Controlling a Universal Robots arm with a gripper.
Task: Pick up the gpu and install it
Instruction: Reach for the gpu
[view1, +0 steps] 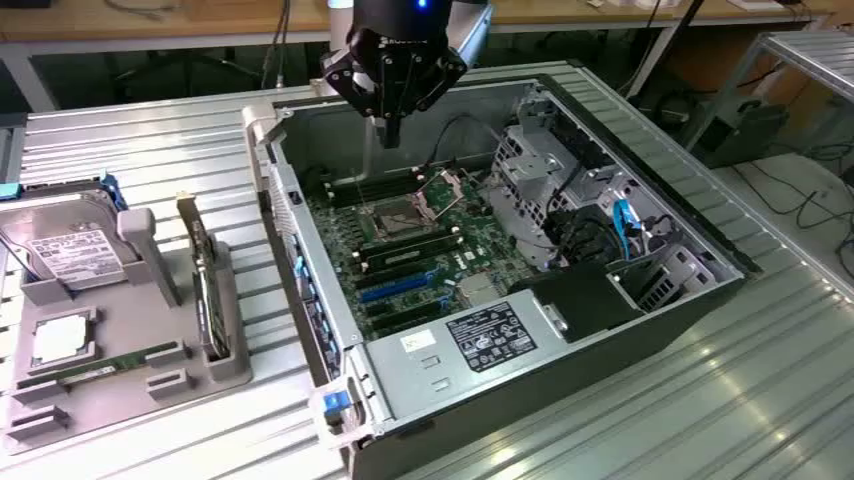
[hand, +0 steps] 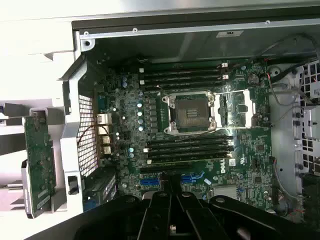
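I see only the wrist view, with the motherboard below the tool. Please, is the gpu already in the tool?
Observer: No. The tool hangs empty over the open computer case; the gpu stands on edge in a grey holder, at the exterior view's left of the case.
Operator: What else is in this holder?
Observer: A hard drive leans tilted further left, and a green memory stick lies flat nearer the camera.

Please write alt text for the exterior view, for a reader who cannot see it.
The gripper hangs empty above the motherboard of an open computer case. On the exterior view's left, the gpu stands on edge in a grey holder, beside a hard drive.
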